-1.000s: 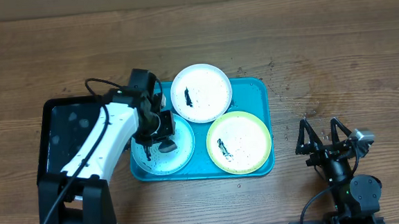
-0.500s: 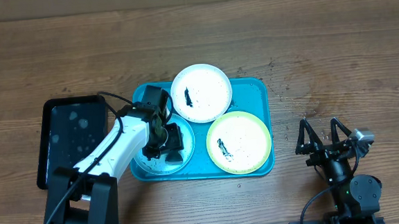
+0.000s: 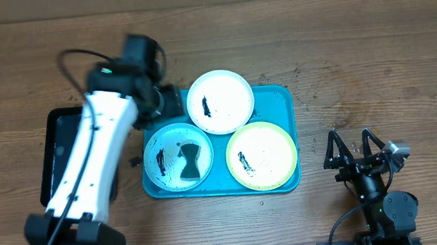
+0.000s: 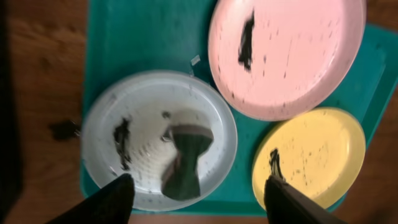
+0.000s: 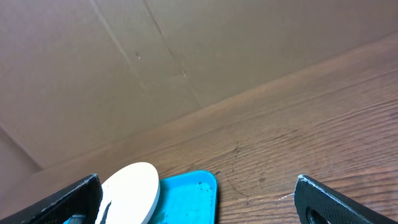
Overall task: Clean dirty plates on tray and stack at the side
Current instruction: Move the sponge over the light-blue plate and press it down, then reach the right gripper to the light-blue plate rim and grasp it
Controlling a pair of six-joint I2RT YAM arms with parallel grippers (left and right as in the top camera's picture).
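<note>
The turquoise tray (image 3: pixel 278 96) holds three plates, each with black smears. A white plate (image 3: pixel 219 101) sits at the back, a light blue plate (image 3: pixel 163 145) at the front left and a yellow-green plate (image 3: pixel 261 156) at the front right. A dark, pinched sponge (image 3: pixel 190 162) lies loose on the light blue plate (image 4: pixel 143 106). My left gripper (image 3: pixel 166 103) hovers high above the tray's back left corner. It is open, and nothing sits between its fingertips (image 4: pixel 115 198). My right gripper (image 3: pixel 355 150) hovers open and empty high above the table, right of the tray.
A black rectangular tray (image 3: pixel 71 131) lies left of the turquoise one, partly under my left arm. A small dark scrap (image 3: pixel 137 162) lies on the wood between the two trays. Bare wooden table (image 3: pixel 367 60) stretches behind and to the right.
My left gripper was shut on the sponge, low over the light blue plate. It has opened, left the sponge on that plate, and risen back toward the far left. The right arm is still.
</note>
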